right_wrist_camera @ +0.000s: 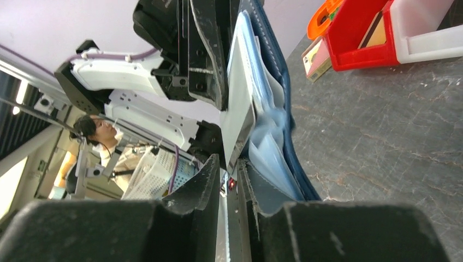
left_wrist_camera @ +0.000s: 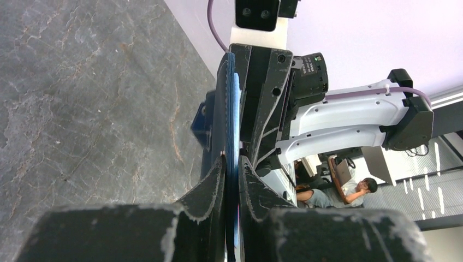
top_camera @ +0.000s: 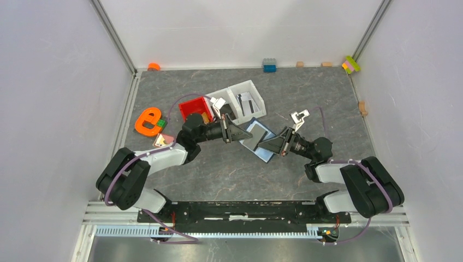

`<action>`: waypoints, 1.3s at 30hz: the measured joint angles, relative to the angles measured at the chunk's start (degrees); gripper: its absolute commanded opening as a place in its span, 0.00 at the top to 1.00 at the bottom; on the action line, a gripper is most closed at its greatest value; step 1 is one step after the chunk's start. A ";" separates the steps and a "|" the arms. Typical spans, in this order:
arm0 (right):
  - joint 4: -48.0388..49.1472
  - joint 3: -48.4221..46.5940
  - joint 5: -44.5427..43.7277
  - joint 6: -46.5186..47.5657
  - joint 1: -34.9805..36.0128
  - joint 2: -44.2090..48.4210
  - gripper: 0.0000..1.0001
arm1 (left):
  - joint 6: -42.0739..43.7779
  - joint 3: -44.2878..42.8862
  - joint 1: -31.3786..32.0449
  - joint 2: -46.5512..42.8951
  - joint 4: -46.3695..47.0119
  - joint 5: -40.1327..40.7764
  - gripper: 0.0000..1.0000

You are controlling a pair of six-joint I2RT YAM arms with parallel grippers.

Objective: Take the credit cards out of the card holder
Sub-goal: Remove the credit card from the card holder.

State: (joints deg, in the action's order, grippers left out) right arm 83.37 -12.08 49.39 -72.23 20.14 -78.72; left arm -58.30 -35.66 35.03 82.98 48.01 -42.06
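Note:
The card holder is open and held up off the table between my two grippers, its light blue inside showing. My left gripper is shut on the holder's edge. In the left wrist view the navy holder runs edge-on between the jaws of that gripper. My right gripper is closing on a silvery credit card that sticks out of the holder's light blue pockets. That card passes between the right gripper's jaws. Other cards stand in the white bin.
A red bin stands beside the white bin, just behind the left gripper. An orange toy and a small brown piece lie at the left. Small blocks line the back wall and right edge.

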 measured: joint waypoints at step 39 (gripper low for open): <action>-7.10 2.12 2.64 6.14 -0.11 2.03 1.00 | 3.89 1.49 3.10 -1.03 0.48 3.41 0.79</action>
State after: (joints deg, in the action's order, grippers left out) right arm 76.27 -9.96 52.03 -66.08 20.03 -76.69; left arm -54.41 -34.17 38.13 81.95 48.49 -38.65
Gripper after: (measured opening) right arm 0.004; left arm 0.205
